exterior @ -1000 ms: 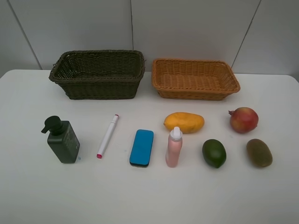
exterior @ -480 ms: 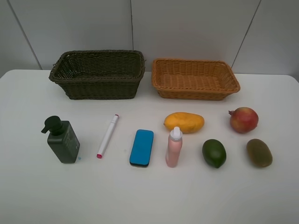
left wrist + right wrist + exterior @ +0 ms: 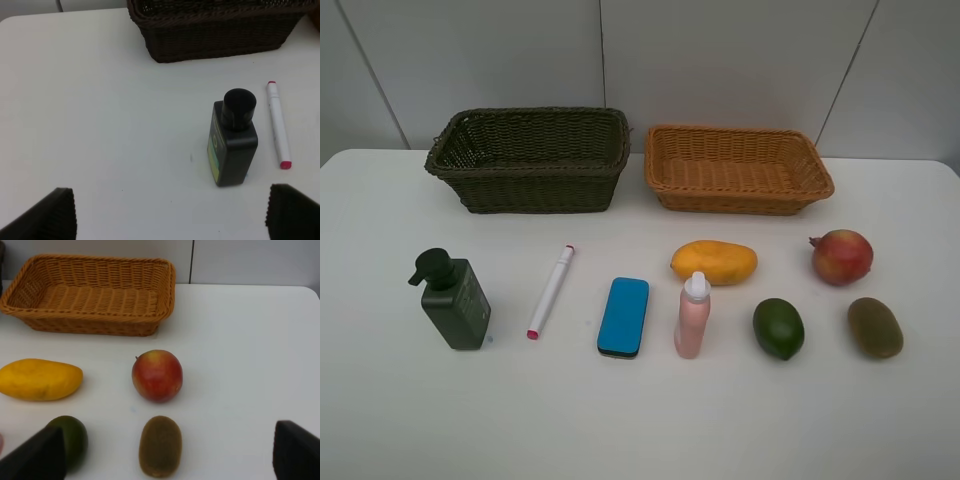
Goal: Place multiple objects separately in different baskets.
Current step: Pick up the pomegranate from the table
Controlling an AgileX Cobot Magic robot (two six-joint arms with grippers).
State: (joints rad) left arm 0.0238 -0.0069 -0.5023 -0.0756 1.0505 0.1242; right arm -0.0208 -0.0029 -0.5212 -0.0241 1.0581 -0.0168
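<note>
Two empty baskets stand at the back of the white table: a dark olive one [image 3: 528,160] and an orange-tan one [image 3: 737,170]. In front lie the objects: pump bottle [image 3: 453,300], marker [image 3: 551,291], blue eraser [image 3: 623,316], pink spray bottle [image 3: 692,316], mango [image 3: 714,262], pomegranate [image 3: 841,257], avocado [image 3: 778,328] and kiwi [image 3: 875,327]. Neither arm shows in the exterior view. My left gripper [image 3: 170,220] is open, above the table, short of the pump bottle [image 3: 232,145]. My right gripper [image 3: 167,460] is open, high above the table, short of the kiwi [image 3: 160,445] and pomegranate [image 3: 157,375].
A grey panelled wall [image 3: 620,60] rises right behind the baskets. The table [image 3: 640,430] has bare white surface in front of the row of objects and at its left end [image 3: 75,100].
</note>
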